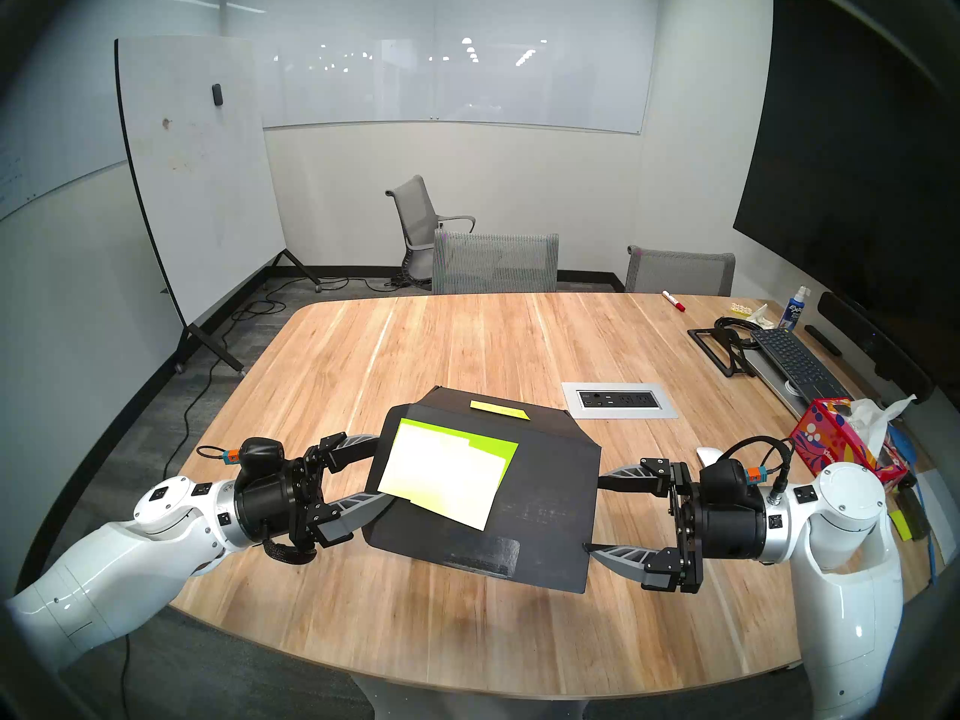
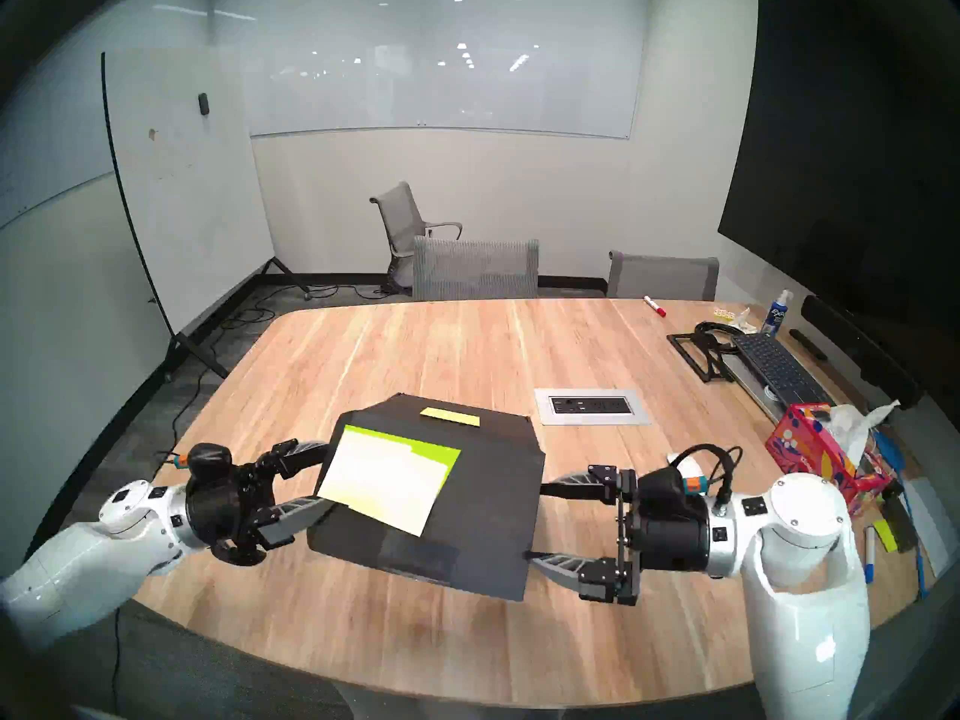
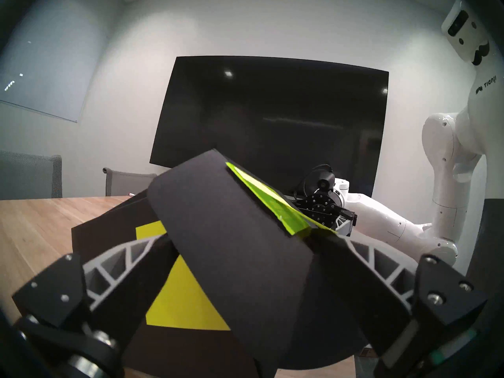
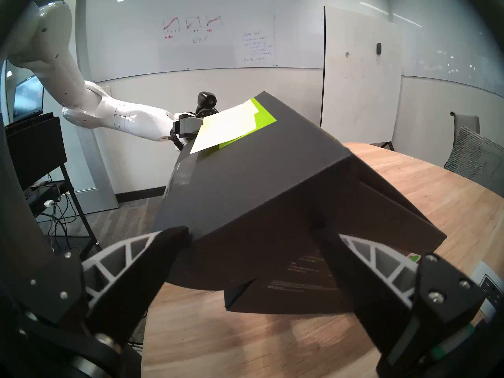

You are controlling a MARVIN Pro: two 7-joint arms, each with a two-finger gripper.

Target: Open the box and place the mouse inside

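Black box (image 1: 540, 490), pale yellow note (image 1: 441, 477), pink patterned tissue box (image 1: 836, 443)

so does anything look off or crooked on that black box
Yes. The pale note on top of the box sits askew, one corner overhanging the box's left edge above the left gripper. The lid also looks tilted, not flat. Both grippers' jaws are spread wide at the box's sides.

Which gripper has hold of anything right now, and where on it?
Both work the black box: left gripper straddles the lid's left edge, right gripper spans its right side flap. Jaws wide; whether either truly clamps cannot be told.
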